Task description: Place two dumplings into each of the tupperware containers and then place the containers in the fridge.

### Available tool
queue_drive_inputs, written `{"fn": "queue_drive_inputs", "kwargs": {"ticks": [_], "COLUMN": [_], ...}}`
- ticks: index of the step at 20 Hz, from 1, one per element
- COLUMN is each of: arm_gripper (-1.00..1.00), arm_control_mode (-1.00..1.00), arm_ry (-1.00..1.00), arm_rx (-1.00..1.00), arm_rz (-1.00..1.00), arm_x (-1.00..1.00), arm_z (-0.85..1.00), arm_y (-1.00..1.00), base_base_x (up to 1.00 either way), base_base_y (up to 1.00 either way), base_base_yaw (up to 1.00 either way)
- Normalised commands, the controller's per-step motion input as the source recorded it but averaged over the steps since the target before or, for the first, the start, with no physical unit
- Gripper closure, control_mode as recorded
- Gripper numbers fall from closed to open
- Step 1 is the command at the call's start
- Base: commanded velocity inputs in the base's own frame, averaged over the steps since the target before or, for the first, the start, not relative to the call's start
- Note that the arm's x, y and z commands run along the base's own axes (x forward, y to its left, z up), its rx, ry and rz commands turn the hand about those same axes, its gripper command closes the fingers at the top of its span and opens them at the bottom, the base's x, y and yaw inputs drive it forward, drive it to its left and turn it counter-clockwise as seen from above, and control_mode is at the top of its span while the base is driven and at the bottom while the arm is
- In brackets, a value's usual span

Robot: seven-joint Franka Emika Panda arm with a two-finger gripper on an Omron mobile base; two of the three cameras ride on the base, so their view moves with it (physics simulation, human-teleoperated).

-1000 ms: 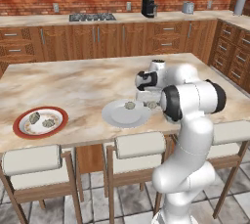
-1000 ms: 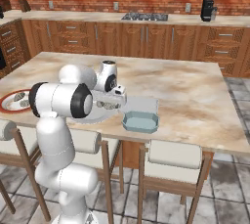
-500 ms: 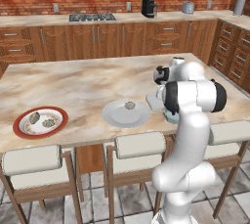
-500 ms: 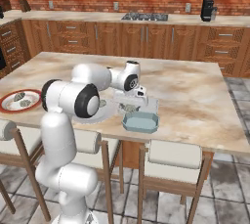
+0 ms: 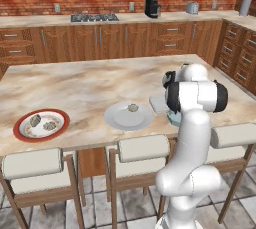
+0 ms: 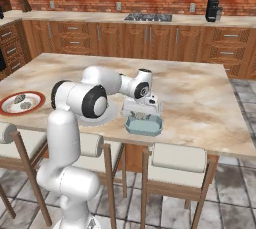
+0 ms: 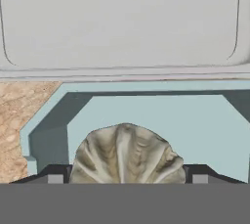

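Dumplings are spread over three spots on the marble island. One dumpling (image 7: 126, 153), ribbed and fan-shaped in beige and grey-green, sits between the gripper's (image 7: 126, 176) two dark fingertips (image 7: 53, 175) in the hand view, its pleats fanning up and away from the fingers and its wider span running from one tip to the other. The fingers stand wide apart, one at each flank of the dumpling, and appear to hold it; whether they press it firmly cannot be told. Behind it lies the floor of the teal container (image 7: 195, 120), so the dumpling is over or inside that tray. In the right base view the teal container (image 6: 144, 125) rests near the island's front edge with its long axis running along that edge, and the gripper (image 6: 141, 114) is low over it. The pale container (image 7: 122, 17) lies just beyond, its long side parallel to the teal one's and just beside it.

A second dumpling (image 5: 133, 107) lies on the round grey plate (image 5: 120, 120), near its far rim. Two more dumplings (image 5: 35, 120) lie side by side on the red-rimmed plate (image 5: 25, 134), well apart to the left.
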Motion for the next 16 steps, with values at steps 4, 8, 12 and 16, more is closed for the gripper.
{"fn": "queue_drive_inputs", "kwargs": {"ticks": [4,8,12,16], "arm_gripper": [1.0,1.0,1.0,1.0], "arm_control_mode": [-1.0,-1.0,-1.0,-1.0], "arm_ry": [-0.01,0.0,0.0,0.0], "arm_rx": [0.0,0.0,0.0,0.0], "arm_rz": [0.0,0.0,0.0,0.0], "arm_x": [0.0,-0.01,0.0,0.0], "arm_z": [-0.24,-0.16,-0.24,-0.17], "arm_y": [0.09,0.1,0.04,0.0], "base_base_x": [0.0,0.0,0.0,0.0], "base_base_y": [0.0,0.0,0.0,0.0], "base_base_yaw": [0.0,0.0,0.0,0.0]}}
